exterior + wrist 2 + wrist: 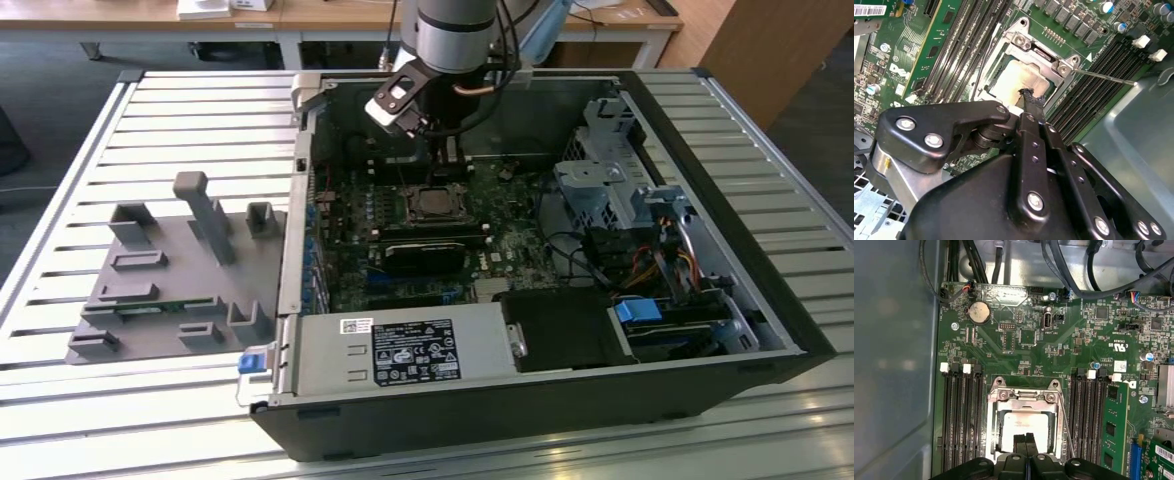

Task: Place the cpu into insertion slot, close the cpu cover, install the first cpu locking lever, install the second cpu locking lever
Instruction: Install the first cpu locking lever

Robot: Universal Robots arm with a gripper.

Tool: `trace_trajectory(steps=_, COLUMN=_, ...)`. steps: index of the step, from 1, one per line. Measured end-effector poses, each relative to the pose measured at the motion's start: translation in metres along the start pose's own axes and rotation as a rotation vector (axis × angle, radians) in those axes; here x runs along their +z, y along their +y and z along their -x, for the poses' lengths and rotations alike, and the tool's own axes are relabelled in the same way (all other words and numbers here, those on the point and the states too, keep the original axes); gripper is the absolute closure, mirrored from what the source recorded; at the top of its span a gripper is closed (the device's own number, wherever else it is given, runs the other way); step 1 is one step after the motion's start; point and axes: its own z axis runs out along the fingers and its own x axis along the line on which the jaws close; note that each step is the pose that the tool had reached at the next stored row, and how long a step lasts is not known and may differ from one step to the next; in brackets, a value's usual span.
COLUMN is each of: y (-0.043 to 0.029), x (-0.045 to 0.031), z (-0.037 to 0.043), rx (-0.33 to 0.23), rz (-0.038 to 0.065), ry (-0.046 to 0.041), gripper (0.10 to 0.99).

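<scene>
The cpu [1024,421] lies in the insertion slot [434,203] on the green motherboard, its pale metal top showing as a square [1013,80]. The cpu cover [1023,396], a silvery frame, lies down around it [1026,44]. A thin wire locking lever [1104,76] sticks out from one corner of the socket and runs along its side [1066,426]. My gripper [1025,442] hangs just above the cpu's near edge, black fingers pressed together with nothing between them [1030,98]. In the exterior view the gripper [445,158] sits over the far side of the socket.
Black memory slots [961,422] flank the socket on both sides. A green memory stick [1115,425] stands beside it. The open case [747,210] holds a drive cage, cables and a grey power supply [400,350]. A grey fixture plate [167,280] lies at the exterior view's left.
</scene>
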Motion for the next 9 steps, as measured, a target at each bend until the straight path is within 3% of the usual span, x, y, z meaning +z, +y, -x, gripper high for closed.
trace_trajectory(steps=9, y=-0.0001, x=-0.0045, z=0.0001, rx=0.0, rz=0.0, ry=-0.0004, gripper=0.98)
